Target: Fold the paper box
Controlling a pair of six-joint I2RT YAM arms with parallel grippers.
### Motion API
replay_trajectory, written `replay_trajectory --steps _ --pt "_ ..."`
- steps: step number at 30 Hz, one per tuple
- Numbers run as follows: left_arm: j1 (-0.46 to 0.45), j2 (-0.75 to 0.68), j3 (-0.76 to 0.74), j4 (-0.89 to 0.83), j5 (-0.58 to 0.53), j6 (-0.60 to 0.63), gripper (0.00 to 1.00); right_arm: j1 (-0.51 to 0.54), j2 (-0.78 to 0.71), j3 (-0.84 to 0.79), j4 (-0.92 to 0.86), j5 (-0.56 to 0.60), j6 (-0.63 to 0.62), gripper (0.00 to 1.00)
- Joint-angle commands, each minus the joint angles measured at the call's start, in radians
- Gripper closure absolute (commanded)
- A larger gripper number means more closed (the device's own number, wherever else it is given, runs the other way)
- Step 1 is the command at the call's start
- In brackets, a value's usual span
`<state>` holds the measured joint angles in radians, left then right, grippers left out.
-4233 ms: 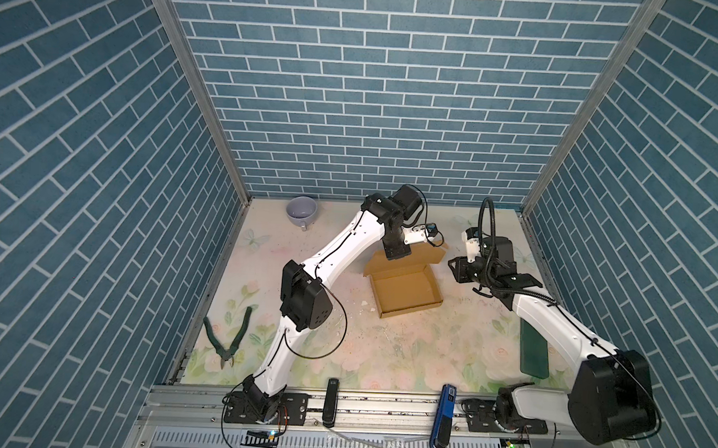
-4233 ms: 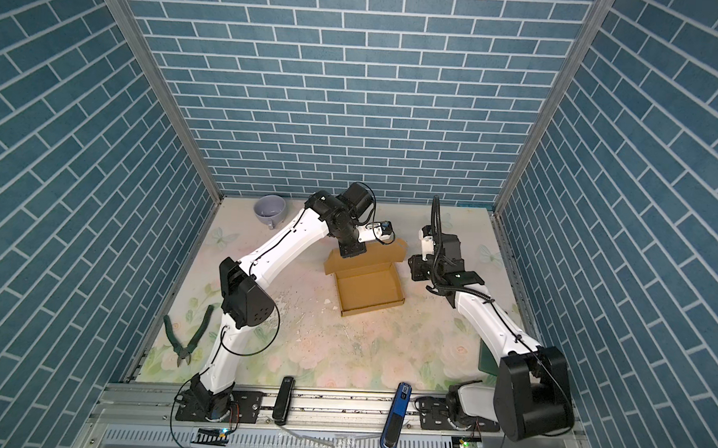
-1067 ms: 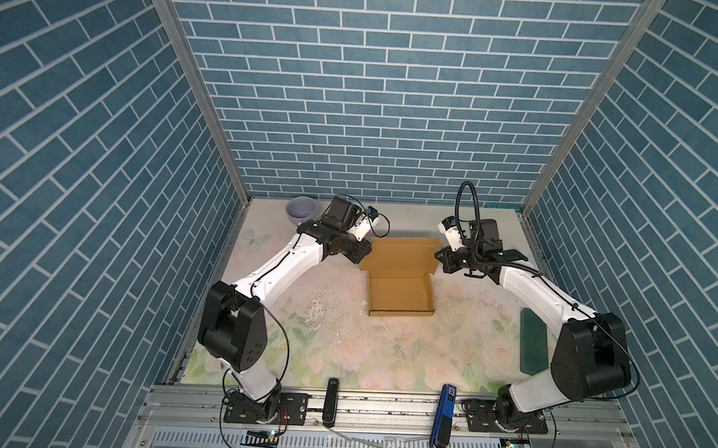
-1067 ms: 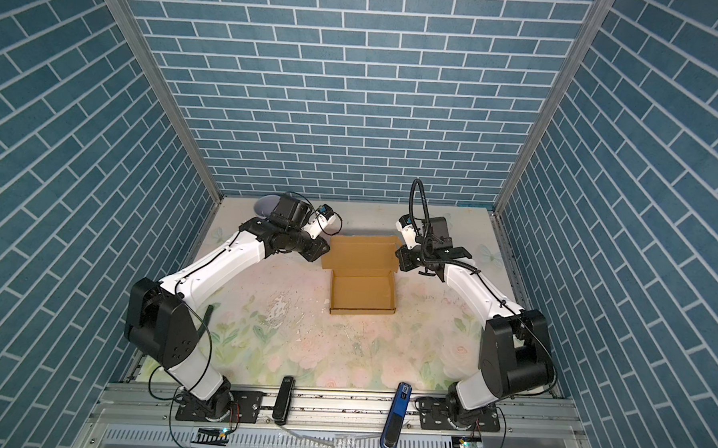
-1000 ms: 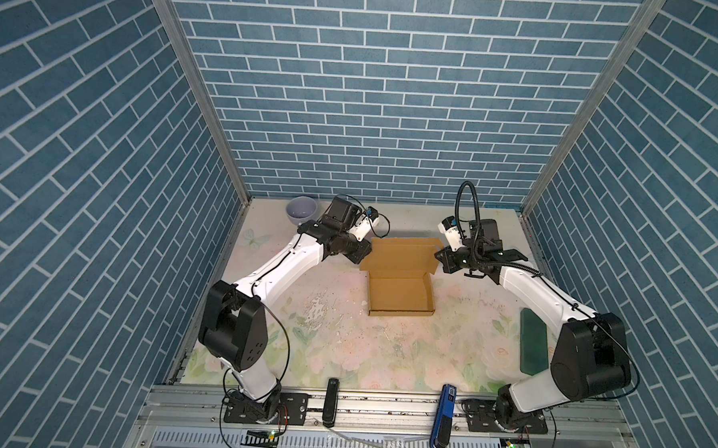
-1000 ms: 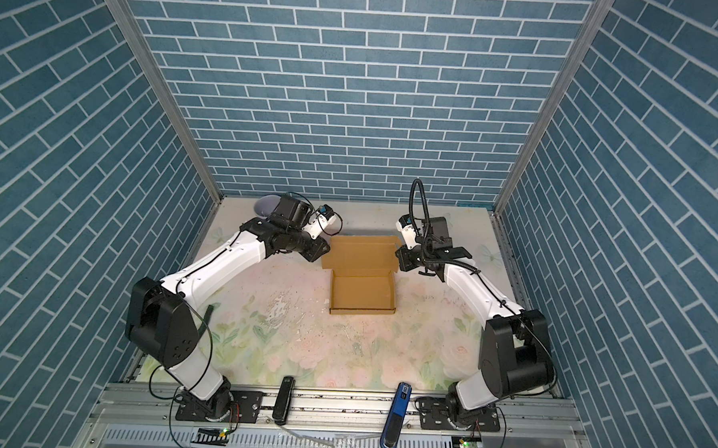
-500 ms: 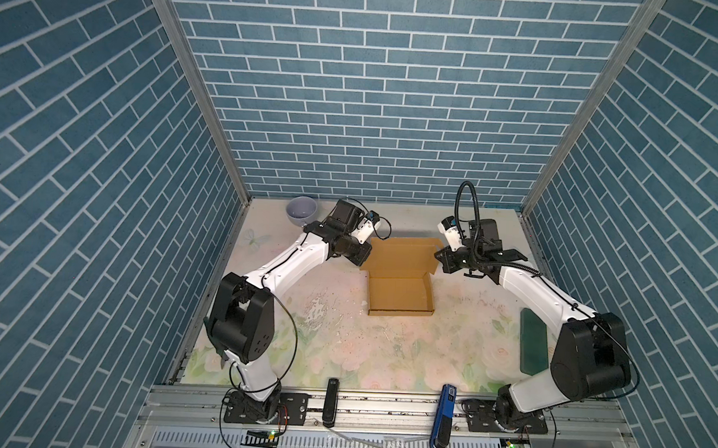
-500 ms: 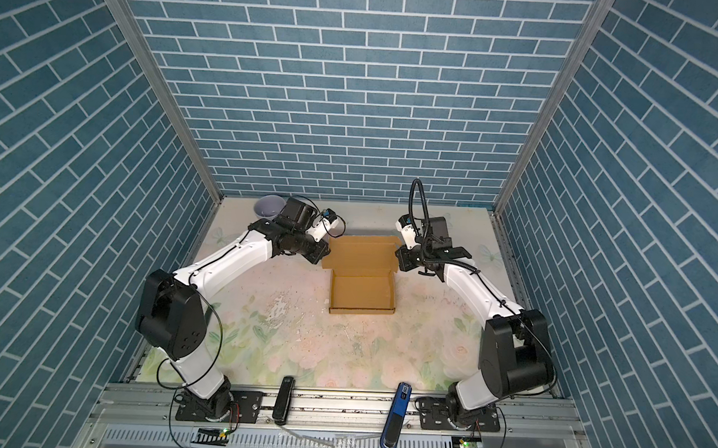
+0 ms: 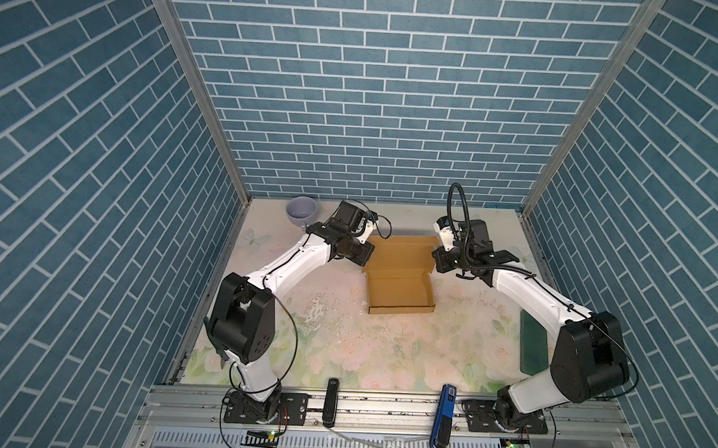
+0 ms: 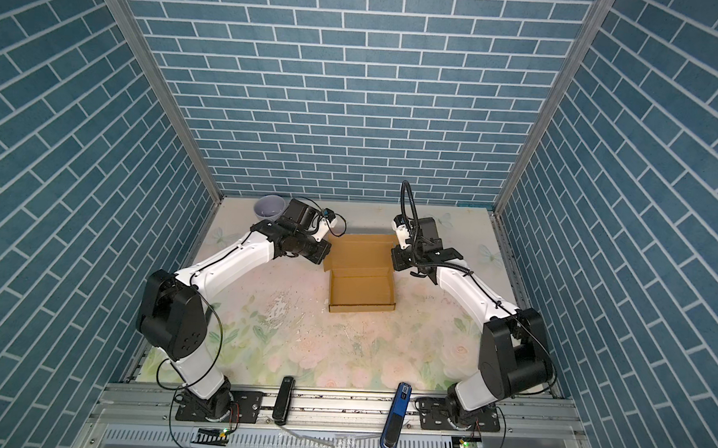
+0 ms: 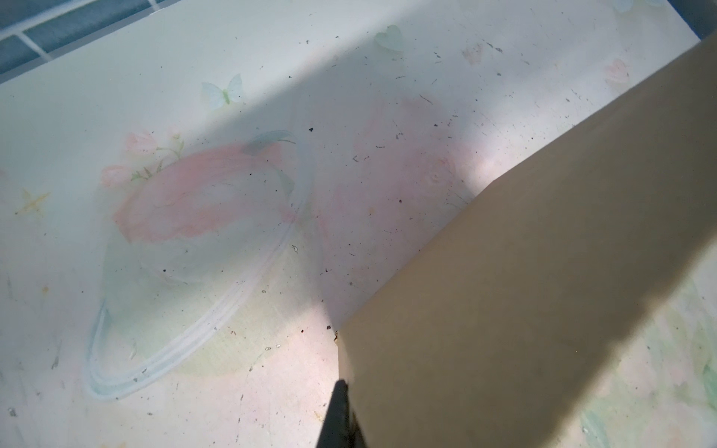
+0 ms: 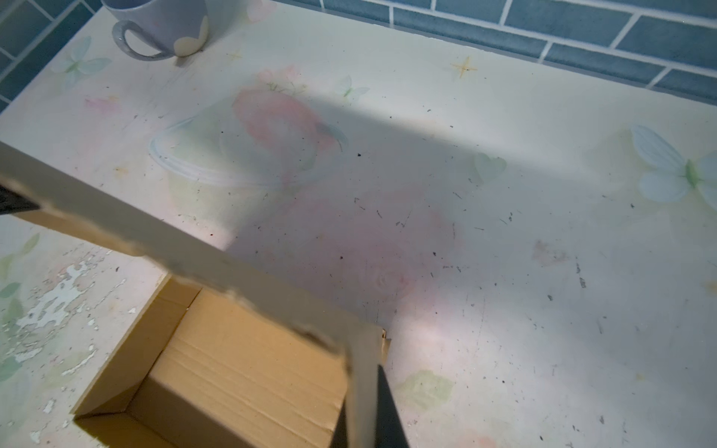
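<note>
The paper box (image 9: 400, 291) (image 10: 362, 291) sat on the floral table (image 9: 343, 345) directly between the 2 grippers, its shallow tray formed and open at the top, with the near wall farthest from both grippers. Its lid panel rose from the tray's far edge and spanned the gap from one gripper to the other. The left gripper (image 9: 366, 256) (image 10: 325, 252) was clenched on the lid's left edge; in the left wrist view 1 dark fingertip (image 11: 339, 411) lay right against the edge of the tan cardboard (image 11: 543, 291), and the other was hidden. The right gripper (image 9: 437, 259) (image 10: 395, 258) was clenched on the lid's right edge; in the right wrist view a narrow cardboard flap ran down between its dark fingers (image 12: 388, 407), with the tray's corrugated inside (image 12: 240, 372) just beside them. Both arms reached in low from opposite sides, so the grippers faced each other across the lid. A pale lilac mug (image 9: 301, 211) (image 10: 270, 208) (image 12: 163, 27) stood behind the left gripper, near the back wall and apart from the box. A flat dark green object (image 9: 533, 345) lay well apart from the right gripper, beside that arm's elbow. On the front rail, far from both grippers, rested a black tool (image 9: 331, 402) and a blue one (image 9: 444, 416).
</note>
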<state>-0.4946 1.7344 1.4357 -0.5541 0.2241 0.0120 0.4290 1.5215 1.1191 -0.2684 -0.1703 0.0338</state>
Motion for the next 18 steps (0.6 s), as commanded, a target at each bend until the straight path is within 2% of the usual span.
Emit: replay_trajectory --steps 1,11,18 --pt "-0.027 -0.002 -0.014 0.042 -0.006 -0.091 1.00 0.042 -0.001 0.006 -0.014 0.061 0.052 1.00" --pt "-0.091 -0.034 -0.087 0.125 -0.109 -0.229 1.00 0.125 -0.072 -0.077 0.035 0.183 0.161 1.00" --pt "-0.129 -0.120 -0.217 0.230 -0.196 -0.312 1.00 0.176 -0.168 -0.182 0.106 0.243 0.187 1.00"
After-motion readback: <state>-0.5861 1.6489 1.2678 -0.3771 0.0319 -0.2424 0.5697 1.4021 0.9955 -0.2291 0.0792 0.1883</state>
